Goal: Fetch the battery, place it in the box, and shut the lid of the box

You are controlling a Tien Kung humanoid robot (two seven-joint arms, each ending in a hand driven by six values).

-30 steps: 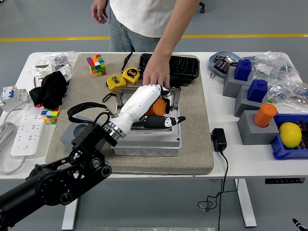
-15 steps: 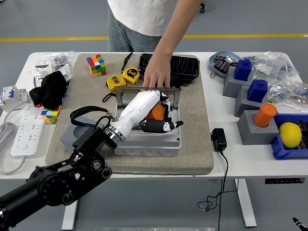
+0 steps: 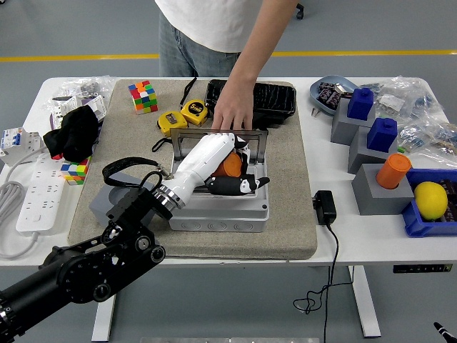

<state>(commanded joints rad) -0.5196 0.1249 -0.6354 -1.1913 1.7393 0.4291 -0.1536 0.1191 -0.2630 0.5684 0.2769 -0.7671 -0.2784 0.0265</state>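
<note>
Here the left hand (image 3: 227, 163) reaches in over the open grey box (image 3: 221, 207) at the middle of the beige mat (image 3: 285, 214), its white forearm slanting up from seven o'clock. Its dark fingers (image 3: 239, 186) are curled around an orange object (image 3: 231, 166), by the task the battery, which sits inside the box's opening and partly under the palm; the hand looks closed on it, though whether the battery already rests on the box floor cannot be told. The low, forward reach suits setting the battery deep in the tray rather than dropping it from above.

The lid (image 3: 218, 136) stands raised at the box's twelve o'clock edge, and a person's hand (image 3: 232, 111) rests on its top rim, apparently steadying it so that it does not fall shut on the robot's fingers. In my judgement the placing step is nearly complete; releasing, withdrawing and closing the lid remain.

Two yellow tape measures (image 3: 182, 116) lie just beyond the lid at eleven o'clock, and a black tray (image 3: 275, 100) at one o'clock, so the lid has little room behind it. The right arm is not visible on the white worktop (image 3: 335, 236).
</note>
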